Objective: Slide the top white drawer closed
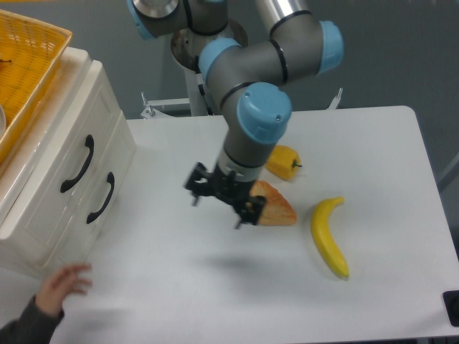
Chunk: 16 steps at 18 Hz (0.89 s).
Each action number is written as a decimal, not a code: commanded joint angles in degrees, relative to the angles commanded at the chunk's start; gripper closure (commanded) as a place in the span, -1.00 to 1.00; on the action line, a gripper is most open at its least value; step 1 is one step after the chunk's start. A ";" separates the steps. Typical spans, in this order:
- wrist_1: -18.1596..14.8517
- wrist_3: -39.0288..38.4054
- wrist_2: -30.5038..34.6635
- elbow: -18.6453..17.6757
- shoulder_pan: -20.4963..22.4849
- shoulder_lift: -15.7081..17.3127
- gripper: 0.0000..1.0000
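The white cabinet (43, 236) stands at the table's left edge. The top white drawer (50, 172) has a black arched handle (77, 163), and its front sits about level with the lower drawer front (107, 215), which has its own black handle (100, 198). My gripper (216, 212) hangs over the middle of the table, well to the right of the cabinet and not touching it. Its fingers are spread apart with nothing between them.
A yellow-orange mesh basket (29, 64) rests on top of the cabinet. A yellow pepper (283, 163), an orange wedge of bread (278, 209) and a banana (328, 238) lie right of the gripper. A person's hand (63, 283) rests at the table's front left.
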 joint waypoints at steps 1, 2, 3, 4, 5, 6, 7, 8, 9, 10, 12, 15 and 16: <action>-0.09 2.46 0.00 1.05 1.67 -0.53 -1.00; -0.09 5.79 0.00 1.94 3.34 -0.88 -1.00; -0.09 10.26 0.09 2.81 4.92 -1.50 -1.00; -0.09 15.44 0.53 3.35 6.07 -1.94 -1.00; -0.09 20.10 1.75 3.61 7.39 -2.29 -1.00; -0.09 23.80 2.80 3.70 8.62 -2.56 -1.00; -0.09 26.54 3.25 3.70 9.50 -2.82 -1.00; -0.09 29.00 3.43 3.70 10.64 -3.34 -1.00; -0.09 31.46 3.87 3.88 11.61 -4.13 -1.00; 0.00 34.53 4.74 4.14 12.05 -4.92 -1.00; -0.17 38.94 9.21 4.93 12.58 -5.81 -1.00; -0.09 40.01 8.62 5.02 14.52 -6.42 -1.00; -0.09 40.01 8.62 4.93 14.52 -6.60 -1.00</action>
